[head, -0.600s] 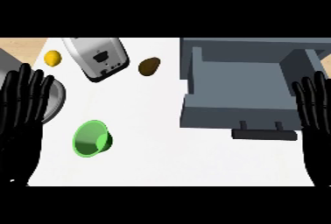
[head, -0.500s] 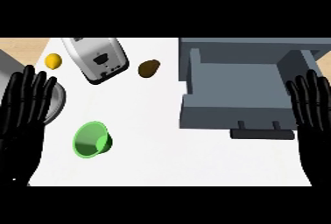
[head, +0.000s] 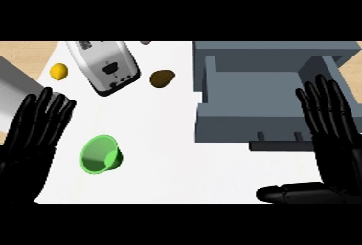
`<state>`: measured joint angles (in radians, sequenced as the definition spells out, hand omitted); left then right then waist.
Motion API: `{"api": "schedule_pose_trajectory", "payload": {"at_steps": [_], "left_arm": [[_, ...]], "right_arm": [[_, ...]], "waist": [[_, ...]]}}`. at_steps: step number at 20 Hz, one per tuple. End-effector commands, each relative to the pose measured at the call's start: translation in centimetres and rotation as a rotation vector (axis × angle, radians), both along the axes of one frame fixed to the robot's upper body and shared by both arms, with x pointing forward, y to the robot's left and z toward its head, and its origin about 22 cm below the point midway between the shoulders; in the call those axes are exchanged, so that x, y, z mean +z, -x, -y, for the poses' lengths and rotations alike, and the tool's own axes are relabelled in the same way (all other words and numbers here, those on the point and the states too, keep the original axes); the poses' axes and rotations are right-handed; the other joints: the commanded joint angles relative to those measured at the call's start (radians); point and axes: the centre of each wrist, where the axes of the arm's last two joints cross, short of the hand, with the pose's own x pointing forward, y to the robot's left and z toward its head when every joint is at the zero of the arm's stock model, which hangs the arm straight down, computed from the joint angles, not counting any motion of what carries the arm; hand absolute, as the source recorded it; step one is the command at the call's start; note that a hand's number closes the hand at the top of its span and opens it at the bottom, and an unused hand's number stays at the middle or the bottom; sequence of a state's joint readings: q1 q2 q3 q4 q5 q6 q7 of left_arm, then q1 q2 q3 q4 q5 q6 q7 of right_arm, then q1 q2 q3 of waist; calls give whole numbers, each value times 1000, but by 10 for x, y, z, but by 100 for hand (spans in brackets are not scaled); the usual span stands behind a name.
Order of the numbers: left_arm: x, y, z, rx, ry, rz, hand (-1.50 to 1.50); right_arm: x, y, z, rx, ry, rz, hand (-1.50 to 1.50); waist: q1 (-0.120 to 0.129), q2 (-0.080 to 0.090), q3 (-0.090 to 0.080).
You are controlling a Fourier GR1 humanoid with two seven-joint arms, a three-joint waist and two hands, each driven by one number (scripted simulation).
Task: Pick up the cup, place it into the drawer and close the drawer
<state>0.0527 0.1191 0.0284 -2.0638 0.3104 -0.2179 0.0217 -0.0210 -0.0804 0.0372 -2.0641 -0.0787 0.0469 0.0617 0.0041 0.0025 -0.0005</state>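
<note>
Nothing has been grasped yet, so the task stands at its first step, picking up the cup. The small green plastic cup [head: 99, 154] lies tipped on its side on the white table [head: 170, 167], near the table's left edge and towards its front, with its mouth facing partly upward. The left hand [head: 32, 136] is just beside it at that left edge, fingers straight and spread, holding nothing. The right hand [head: 332, 129] is at the table's right edge, also flat with fingers extended and thumb stretched out along the front, empty, and overlapping the front right corner of the open grey drawer [head: 265, 93].

The next move, as I judge it, calls for the left hand to come in over the cup and curl round its wall, since it is by far the nearer hand; the cup then has to travel across the table to the drawer at the back right, whose inside looks bare and whose dark handle faces the front edge.

Counted: one cup, one drawer, one silver toaster [head: 106, 67] at the back left, one yellow lemon [head: 59, 71] beside it, one brown rounded fruit [head: 162, 78], and two hands.
</note>
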Motion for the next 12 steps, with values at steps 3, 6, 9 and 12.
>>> {"api": "schedule_pose_trajectory", "payload": {"at_steps": [3, 6, 9, 12], "left_arm": [[-8, 11, 10, -39, 31, -37, -150], [-7, 2, -5, -35, 44, -31, -150], [-8, 2, 9, -43, 59, -48, -150], [-8, -1, 30, -31, 49, -47, -150]], "right_arm": [[5, -10, -12, 22, -14, -13, -150], [10, -9, -17, 45, -3, -18, -150], [11, -16, -6, 19, -10, -11, -150], [16, -21, 5, 27, -7, -27, -150]], "waist": [[-1, -3, 0], [-3, -3, 0], [-3, -3, 0], [-4, -3, 1]]}}
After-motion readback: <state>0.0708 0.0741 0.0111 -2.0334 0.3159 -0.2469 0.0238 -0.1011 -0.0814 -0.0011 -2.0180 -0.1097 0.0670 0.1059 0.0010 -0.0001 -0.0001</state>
